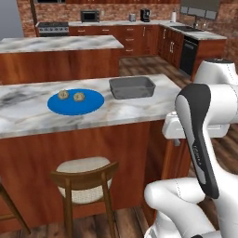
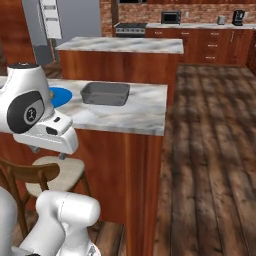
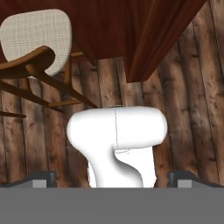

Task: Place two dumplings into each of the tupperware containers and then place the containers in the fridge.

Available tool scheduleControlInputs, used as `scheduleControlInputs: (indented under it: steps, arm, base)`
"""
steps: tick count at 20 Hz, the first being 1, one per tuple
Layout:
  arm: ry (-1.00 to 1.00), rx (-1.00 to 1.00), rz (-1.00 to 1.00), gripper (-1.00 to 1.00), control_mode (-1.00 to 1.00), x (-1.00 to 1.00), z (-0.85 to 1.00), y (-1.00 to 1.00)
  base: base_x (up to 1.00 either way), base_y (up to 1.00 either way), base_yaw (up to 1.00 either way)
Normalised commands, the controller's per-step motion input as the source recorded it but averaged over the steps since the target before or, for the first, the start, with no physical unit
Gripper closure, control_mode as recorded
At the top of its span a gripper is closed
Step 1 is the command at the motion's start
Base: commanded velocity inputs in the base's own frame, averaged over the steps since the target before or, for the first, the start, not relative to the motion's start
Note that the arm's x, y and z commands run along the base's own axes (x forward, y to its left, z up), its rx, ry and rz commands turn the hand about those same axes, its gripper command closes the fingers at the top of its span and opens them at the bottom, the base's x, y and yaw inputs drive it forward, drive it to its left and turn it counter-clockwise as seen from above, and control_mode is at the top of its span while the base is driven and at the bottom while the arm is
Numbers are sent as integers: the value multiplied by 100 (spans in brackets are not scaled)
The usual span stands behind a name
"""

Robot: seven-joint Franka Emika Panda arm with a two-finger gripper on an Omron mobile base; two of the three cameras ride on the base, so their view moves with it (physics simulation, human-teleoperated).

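Left base view: the arm folds up at four o'clock, its hand level with the counter's edge and aimed at the floor. The gripper has its fingers spread wide, holding nothing. Two dumplings lie side by side on the blue plate at ten o'clock. The container sits just right of the plate, long axis running three to nine o'clock.

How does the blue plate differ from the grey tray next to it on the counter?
The round flat blue plate is a thin rimless disc, while the shallow grey rectangular tray has low raised walls. The plate carries two lumpy tan dumplings; the tray holds nothing. The plate lies nearer the counter's middle, the tray nearer its end. Both rest flat on the white-grey marble counter.
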Motion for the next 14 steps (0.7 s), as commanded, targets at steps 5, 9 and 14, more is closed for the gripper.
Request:
scheduleControlInputs:
  steps: [5, 9, 14]
  arm:
    - [0, 0, 0, -100, 100, 0, 0, 0]
    - [0, 0, 0, -100, 100, 0, 0, 0]
    - [0, 0, 0, -100, 100, 0, 0, 0]
  base:
    - [-7, -51, 6]
    - [4, -23, 0]
    - [47, 0, 1]
